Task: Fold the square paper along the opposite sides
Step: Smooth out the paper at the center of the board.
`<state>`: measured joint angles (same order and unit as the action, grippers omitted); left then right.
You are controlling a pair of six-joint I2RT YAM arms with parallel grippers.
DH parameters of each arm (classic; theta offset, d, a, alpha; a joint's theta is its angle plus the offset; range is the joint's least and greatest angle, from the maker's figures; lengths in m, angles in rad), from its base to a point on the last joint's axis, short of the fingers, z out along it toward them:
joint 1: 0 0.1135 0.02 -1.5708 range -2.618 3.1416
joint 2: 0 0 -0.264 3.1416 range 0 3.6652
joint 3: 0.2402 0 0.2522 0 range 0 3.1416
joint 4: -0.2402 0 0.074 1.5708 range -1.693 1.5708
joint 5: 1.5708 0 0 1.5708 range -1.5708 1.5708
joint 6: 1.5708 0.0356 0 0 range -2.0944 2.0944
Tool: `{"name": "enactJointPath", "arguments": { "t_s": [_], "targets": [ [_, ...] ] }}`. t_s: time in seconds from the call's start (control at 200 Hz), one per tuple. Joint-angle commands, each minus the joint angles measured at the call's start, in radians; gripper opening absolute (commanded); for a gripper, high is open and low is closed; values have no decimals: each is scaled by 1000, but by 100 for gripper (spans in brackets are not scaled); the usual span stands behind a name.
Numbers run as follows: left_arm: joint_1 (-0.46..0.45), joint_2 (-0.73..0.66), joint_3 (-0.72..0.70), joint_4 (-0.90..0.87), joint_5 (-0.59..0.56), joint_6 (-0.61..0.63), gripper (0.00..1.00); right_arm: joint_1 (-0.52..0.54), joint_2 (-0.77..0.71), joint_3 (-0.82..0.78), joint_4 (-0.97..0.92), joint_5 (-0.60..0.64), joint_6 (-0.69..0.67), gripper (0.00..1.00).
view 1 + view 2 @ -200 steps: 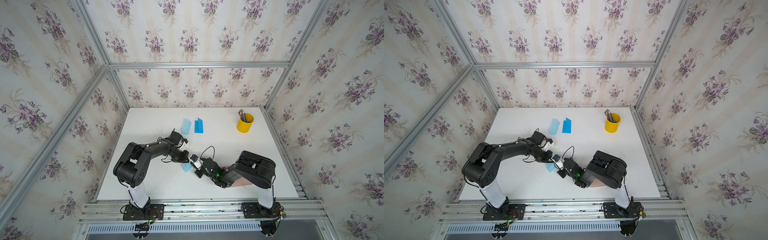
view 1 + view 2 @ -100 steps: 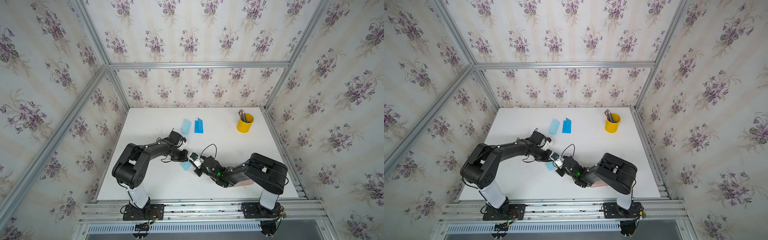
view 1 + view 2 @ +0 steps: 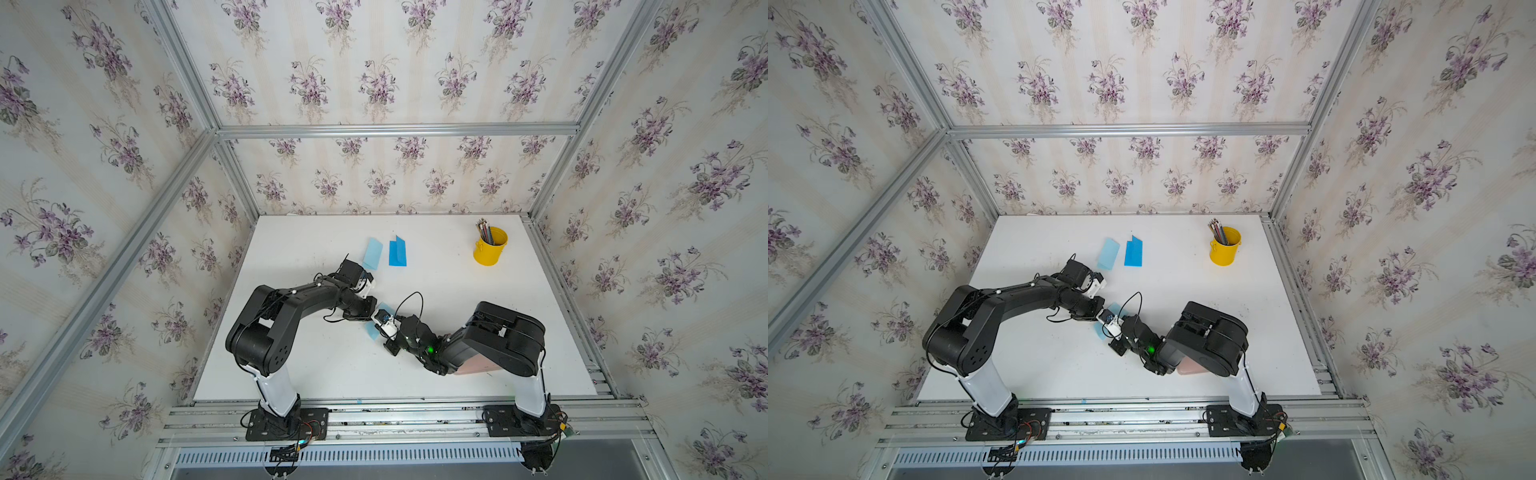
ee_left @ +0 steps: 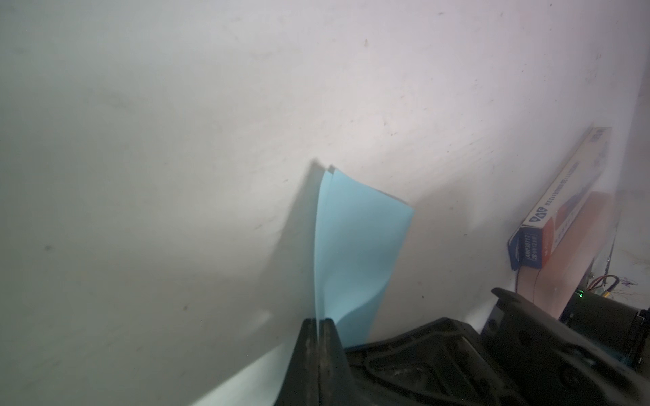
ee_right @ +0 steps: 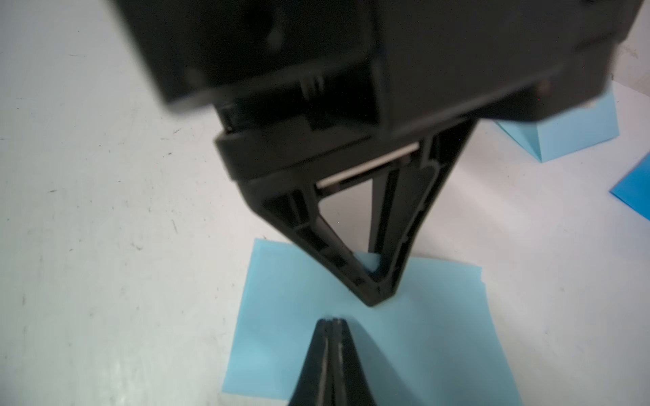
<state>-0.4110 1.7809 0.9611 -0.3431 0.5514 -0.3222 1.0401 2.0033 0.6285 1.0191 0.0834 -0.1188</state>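
Left wrist view — paper (image 4: 355, 253) stretches lengthwise away from left gripper (image 4: 318, 322).

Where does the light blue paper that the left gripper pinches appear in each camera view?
Top view: the light blue paper lies at the tip of the left gripper, mostly hidden.
Top view: same spot.
Left wrist: doubled over, it rises from this gripper's closed tips.
Right wrist: spread on the table under the right gripper.
Shared landmark: the left gripper, shut on the paper's edge.
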Motion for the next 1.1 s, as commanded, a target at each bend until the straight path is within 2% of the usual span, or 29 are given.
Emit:
{"name": "enactJointPath", "arguments": {
  "t_s": [0.0,0.425,0.864,1.094],
  "targets": [
    [2,9,5,-25,15,35,0,-4,-13,-13,47,28,-5,0],
    [1,5,-21,3,-13,18,0,-25,34,41,-64,12,13,0],
    [2,-9,-78,57,-59,-43,0,-18,-9,45,-232,51,-16,0],
    [1,-19,-95,65,-75,-48,0,-14,-36,21,-260,48,-10,0]
  ]
}}
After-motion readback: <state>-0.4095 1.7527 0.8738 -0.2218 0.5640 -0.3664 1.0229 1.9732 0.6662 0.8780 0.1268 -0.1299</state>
